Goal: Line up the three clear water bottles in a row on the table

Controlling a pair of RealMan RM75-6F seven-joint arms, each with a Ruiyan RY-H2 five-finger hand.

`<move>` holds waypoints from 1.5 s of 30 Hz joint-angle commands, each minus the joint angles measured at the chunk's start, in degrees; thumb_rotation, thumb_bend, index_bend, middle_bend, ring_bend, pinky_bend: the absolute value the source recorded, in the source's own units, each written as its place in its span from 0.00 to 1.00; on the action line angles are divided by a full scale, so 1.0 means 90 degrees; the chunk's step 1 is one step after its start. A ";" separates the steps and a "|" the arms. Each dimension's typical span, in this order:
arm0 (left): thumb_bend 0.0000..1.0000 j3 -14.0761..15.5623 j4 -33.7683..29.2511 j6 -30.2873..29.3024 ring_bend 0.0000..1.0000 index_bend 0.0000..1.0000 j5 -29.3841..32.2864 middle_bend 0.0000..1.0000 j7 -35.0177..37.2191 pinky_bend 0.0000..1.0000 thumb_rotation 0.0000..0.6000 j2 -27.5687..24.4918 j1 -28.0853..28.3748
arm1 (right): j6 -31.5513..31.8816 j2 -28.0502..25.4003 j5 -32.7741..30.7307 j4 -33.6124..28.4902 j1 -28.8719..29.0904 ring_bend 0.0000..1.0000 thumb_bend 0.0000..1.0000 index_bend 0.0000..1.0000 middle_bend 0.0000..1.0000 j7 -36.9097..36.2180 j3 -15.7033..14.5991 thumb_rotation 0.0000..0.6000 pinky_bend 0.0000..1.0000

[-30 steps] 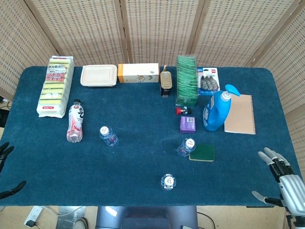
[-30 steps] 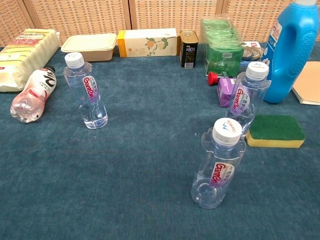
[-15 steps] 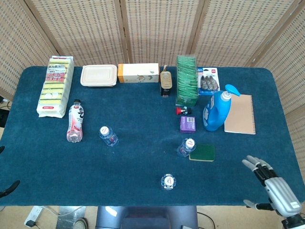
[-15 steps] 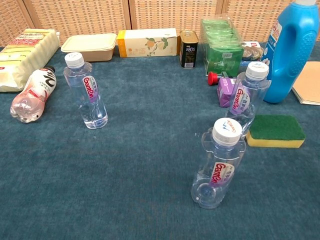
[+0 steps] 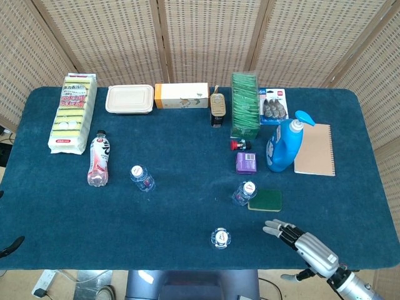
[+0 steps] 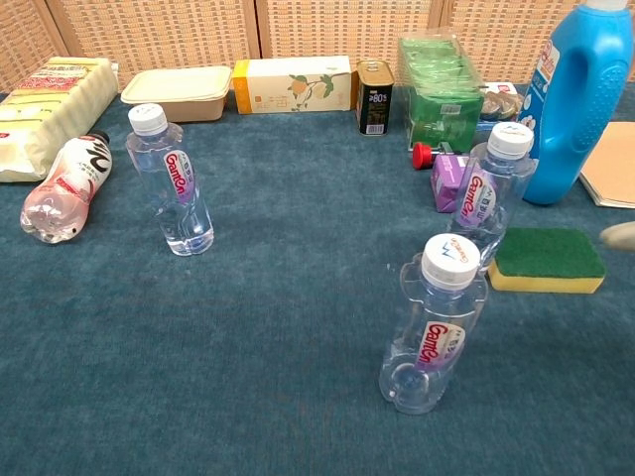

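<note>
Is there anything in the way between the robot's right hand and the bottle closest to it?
Nothing visible. In the head view the right hand, open with fingers spread, sits just right of the nearest clear bottle, with only bare blue table between them. The green sponge lies further back, beside another clear bottle, off that path.

Green sponge (image 5: pixel 265 200) lies beside blue detergent bottle (image 5: pixel 284 145).

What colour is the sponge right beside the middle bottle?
The sponge has a dark green top over a yellow base, clearest in the chest view.
</note>
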State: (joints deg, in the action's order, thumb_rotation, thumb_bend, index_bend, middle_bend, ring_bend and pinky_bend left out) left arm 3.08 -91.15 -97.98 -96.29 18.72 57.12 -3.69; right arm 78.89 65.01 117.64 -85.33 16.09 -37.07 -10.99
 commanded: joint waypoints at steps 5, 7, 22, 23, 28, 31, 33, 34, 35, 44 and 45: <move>0.17 -0.0022 0.0011 0.0032 0.00 0.00 0.0046 0.00 0.0067 0.10 1.00 -0.0015 0.0012 | -0.0400 0.0289 -0.0222 -0.0168 0.0418 0.02 0.04 0.06 0.07 -0.0135 0.0070 1.00 0.15; 0.17 -0.0024 0.0013 0.0049 0.00 0.00 0.0051 0.00 0.0078 0.10 1.00 -0.0018 0.0020 | -0.0498 0.0350 -0.0217 -0.0238 0.0534 0.02 0.04 0.07 0.07 -0.0194 0.0056 1.00 0.16; 0.17 -0.0047 0.0014 0.0116 0.00 0.00 0.0104 0.00 0.0186 0.10 1.00 -0.0047 0.0047 | -0.1354 0.1263 -0.0816 -0.0493 0.1379 0.06 0.05 0.07 0.10 -0.0211 0.0306 1.00 0.26; 0.18 -0.0049 0.0015 0.0119 0.00 0.00 0.0109 0.00 0.0196 0.10 1.00 -0.0048 0.0048 | -0.1385 0.1301 -0.0860 -0.0492 0.1412 0.06 0.05 0.07 0.10 -0.0226 0.0315 1.00 0.26; 0.17 -0.0054 0.0010 0.0145 0.00 0.00 0.0119 0.00 0.0216 0.10 1.00 -0.0053 0.0059 | -0.1440 0.1538 -0.1045 -0.0459 0.1526 0.12 0.06 0.09 0.16 -0.0262 0.0340 1.00 0.34; 0.18 -0.0051 0.0005 0.0156 0.00 0.00 0.0119 0.00 0.0226 0.10 1.00 -0.0056 0.0062 | -0.1435 0.1729 -0.1139 -0.0405 0.1573 0.19 0.07 0.13 0.23 -0.0291 0.0367 1.00 0.40; 0.17 -0.0051 0.0002 0.0155 0.00 0.00 0.0118 0.00 0.0240 0.10 1.00 -0.0060 0.0061 | -0.1426 0.1868 -0.1223 -0.0356 0.1586 0.24 0.08 0.17 0.28 -0.0288 0.0404 1.00 0.44; 0.17 -0.0052 0.0000 0.0156 0.00 0.00 0.0118 0.00 0.0250 0.10 1.00 -0.0063 0.0062 | -0.1415 0.1962 -0.1281 -0.0317 0.1586 0.26 0.09 0.19 0.30 -0.0262 0.0430 1.00 0.45; 0.17 -0.0051 -0.0001 0.0156 0.00 0.00 0.0119 0.00 0.0254 0.10 1.00 -0.0064 0.0062 | -0.1404 0.2012 -0.1314 -0.0295 0.1580 0.29 0.10 0.22 0.33 -0.0241 0.0445 1.00 0.47; 0.17 -0.0046 0.0002 0.0179 0.00 0.00 0.0116 0.00 0.0305 0.10 1.00 -0.0081 0.0069 | -0.1134 0.2404 -0.1608 -0.0194 0.1468 0.40 0.25 0.40 0.48 0.0136 0.0568 1.00 0.53; 0.17 -0.0041 0.0003 0.0181 0.00 0.00 0.0104 0.00 0.0314 0.10 1.00 -0.0084 0.0071 | -0.1106 0.2410 -0.1616 -0.0218 0.1467 0.41 0.26 0.41 0.49 0.0167 0.0577 1.00 0.53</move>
State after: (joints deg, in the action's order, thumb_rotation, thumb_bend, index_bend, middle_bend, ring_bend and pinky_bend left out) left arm 2.70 -91.13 -96.37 -95.32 21.52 56.38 -3.06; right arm 68.76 86.61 103.21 -87.14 29.33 -35.75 -5.88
